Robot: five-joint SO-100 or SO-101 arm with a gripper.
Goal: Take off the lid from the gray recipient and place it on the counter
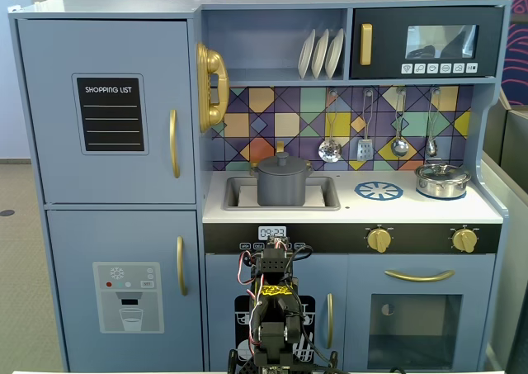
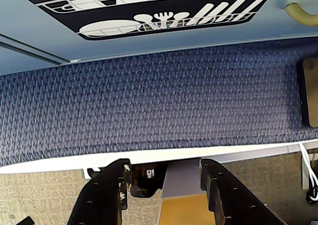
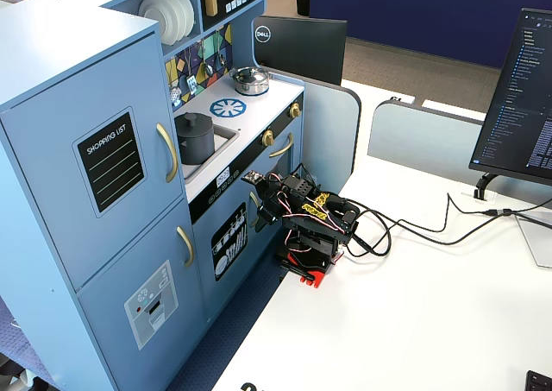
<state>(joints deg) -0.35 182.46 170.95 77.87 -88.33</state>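
Empty, parted gripper [image 2: 164, 183] hangs low; 1 lid [image 1: 282, 163] tops 1 gray recipient [image 1: 283, 187], 1 silver pot [image 1: 441, 180] nearby.

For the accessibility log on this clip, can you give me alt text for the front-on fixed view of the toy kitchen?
A blue toy kitchen faces the camera, with a dark gray pot, its lid on, sitting in the sink recess of the pale counter. A small shiny steel pot stands at the counter's right, beside a printed burner. The robot arm is folded low in front.
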